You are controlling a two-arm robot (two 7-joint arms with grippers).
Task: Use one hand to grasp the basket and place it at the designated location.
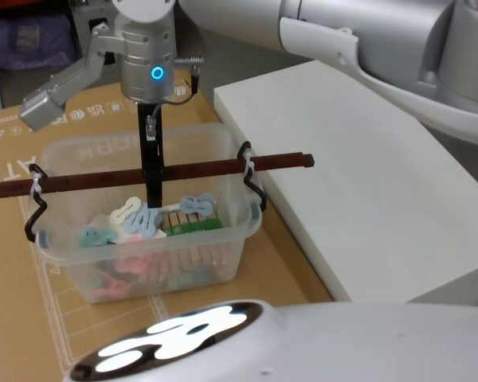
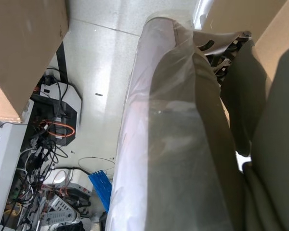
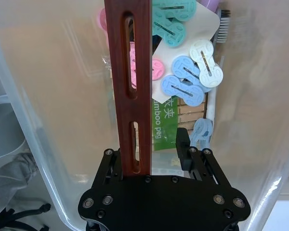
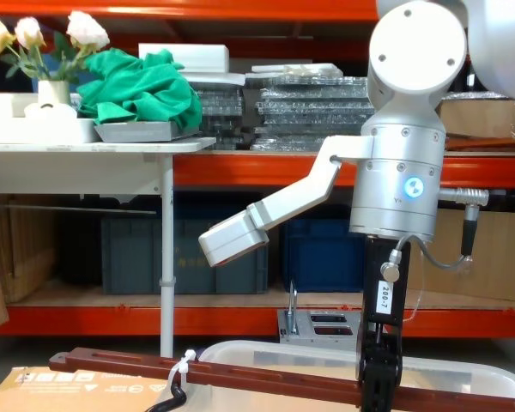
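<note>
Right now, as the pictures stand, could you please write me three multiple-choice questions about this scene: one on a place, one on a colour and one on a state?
1. Where does the basket stand?
A) in a sink
B) on brown cardboard
C) on a chair

2. What colour is the bar handle?
A) dark red-brown
B) yellow
C) green

3. How is the right hand?
A) open around the bar handle
B) shut on a blue clip
C) far from the basket

Key:
1 B: the head view shows cardboard under the basket.
2 A: the head and right wrist views show that colour.
3 A: the right wrist view shows a gap between the bar and one finger.
</note>
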